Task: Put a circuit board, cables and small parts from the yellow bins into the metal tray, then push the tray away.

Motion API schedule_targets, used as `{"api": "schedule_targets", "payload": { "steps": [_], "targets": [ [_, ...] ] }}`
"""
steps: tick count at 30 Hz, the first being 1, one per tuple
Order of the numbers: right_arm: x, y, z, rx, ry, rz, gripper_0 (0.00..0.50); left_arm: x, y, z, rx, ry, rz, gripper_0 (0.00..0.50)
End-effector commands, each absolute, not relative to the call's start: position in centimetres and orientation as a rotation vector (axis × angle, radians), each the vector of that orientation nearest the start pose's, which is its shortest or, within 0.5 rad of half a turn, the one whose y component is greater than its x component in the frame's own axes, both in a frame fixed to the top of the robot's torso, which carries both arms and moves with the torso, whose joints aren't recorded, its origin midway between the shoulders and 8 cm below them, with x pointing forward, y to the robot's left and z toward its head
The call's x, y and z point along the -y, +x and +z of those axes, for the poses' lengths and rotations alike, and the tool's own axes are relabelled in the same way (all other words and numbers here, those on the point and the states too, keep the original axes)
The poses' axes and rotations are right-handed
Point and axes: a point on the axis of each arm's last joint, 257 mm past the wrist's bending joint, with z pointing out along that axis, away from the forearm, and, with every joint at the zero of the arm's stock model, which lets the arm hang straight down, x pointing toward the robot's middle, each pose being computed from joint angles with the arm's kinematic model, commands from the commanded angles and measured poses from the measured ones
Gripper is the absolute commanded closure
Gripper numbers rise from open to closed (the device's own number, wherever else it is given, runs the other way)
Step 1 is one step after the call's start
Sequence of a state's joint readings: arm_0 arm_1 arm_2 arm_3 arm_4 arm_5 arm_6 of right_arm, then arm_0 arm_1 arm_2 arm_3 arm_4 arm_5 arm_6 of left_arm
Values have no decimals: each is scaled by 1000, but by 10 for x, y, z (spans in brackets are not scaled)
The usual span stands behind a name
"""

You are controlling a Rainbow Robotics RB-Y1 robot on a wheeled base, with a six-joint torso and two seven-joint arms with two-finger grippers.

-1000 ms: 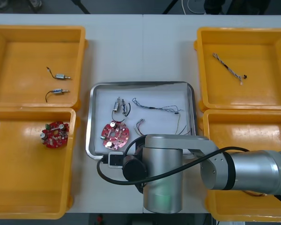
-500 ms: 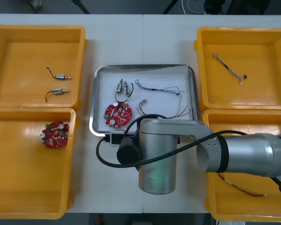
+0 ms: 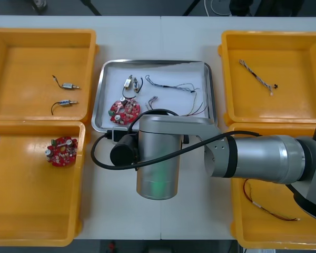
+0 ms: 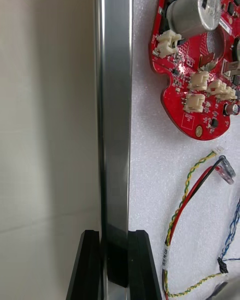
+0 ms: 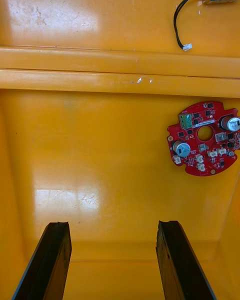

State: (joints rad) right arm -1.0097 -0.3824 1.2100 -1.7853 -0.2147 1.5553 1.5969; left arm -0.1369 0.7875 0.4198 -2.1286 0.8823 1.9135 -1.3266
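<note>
The right gripper (image 4: 116, 237) pinches the raised rim of the shiny rectangular metal tray (image 3: 155, 62), its two black fingers held apart only by the rim's thickness. In the front view the silver right arm (image 3: 158, 158) covers the tray's near edge, so I judge the grip to be on that near rim. The tray thus lies straight ahead of the gripper, away from the robot. Its long axis runs across the table, so a push would go along its short axis toward the table's far edge. The right arm is the nearer arm by far.

The tray stands between the two far bins, just beside each, its near edge about level with the seam where far and near bins meet.

On the tray's white lining lie five things:
- a round red circuit board (image 3: 124, 110) in the near-left corner
- two small metal parts (image 3: 130, 83) just beyond the board
- a thin twisted blue and white cable (image 3: 171, 87) across the far half
- a red and yellow cable (image 3: 197, 109) at the near right

Left of the tray, the far yellow bin (image 3: 21, 68) holds two small metal parts with black leads (image 3: 68, 86). The near left bin (image 3: 31, 200) holds a second red board (image 3: 62, 151), and the left gripper (image 5: 114, 225) hangs over it, fingers wide and empty. Right of the tray, the far right bin (image 3: 284, 100) holds a second twisted cable (image 3: 258, 78). The near right bin (image 3: 253, 232) holds another red and yellow lead (image 3: 268, 211).

The tray looks fully loaded, and the push is the step in hand.
</note>
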Motion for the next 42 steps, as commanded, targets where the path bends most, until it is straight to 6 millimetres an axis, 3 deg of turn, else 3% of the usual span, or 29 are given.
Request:
{"api": "schedule_targets", "payload": {
  "steps": [1,16,27,38,40,42],
  "targets": [
    [-31,490,-185,-1640,-1642,-787,500,-418,362,-147,-2668,-79,59,0],
    [-29,533,-161,-1591,-1587,-857,500,-418,362,-147,-2668,-79,59,0],
    [-33,565,-155,-1513,-1569,-867,500,-418,362,-147,-2668,-79,59,0],
    [-22,590,-151,-1502,-1549,-922,499,-418,362,-147,-2668,-79,59,0],
    [-23,591,-150,-1502,-1546,-919,368,-418,362,-147,-2668,-79,59,0],
    [-23,592,-148,-1507,-1537,-914,65,-418,362,-147,-2668,-79,59,0]
  ]
}}
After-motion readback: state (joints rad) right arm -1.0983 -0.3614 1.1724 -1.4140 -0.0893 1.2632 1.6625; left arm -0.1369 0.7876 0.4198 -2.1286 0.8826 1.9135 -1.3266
